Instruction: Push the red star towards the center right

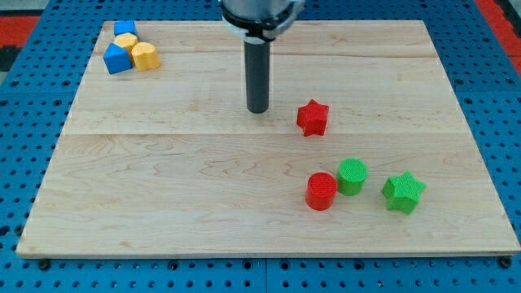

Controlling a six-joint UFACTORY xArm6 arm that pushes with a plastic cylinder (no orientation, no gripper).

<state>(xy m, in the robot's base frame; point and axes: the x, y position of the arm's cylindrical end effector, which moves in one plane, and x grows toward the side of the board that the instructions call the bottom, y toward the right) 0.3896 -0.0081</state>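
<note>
The red star (313,118) lies on the wooden board (163,187), a little right of the board's middle. My tip (257,110) rests on the board just to the view's left of the red star, with a small gap between them. The dark rod rises from the tip to the view's top.
A red cylinder (321,191), a green cylinder (352,177) and a green star (404,193) sit at the lower right. Two blue blocks (118,59) (124,29) and two yellow blocks (145,56) (126,41) cluster at the top left corner.
</note>
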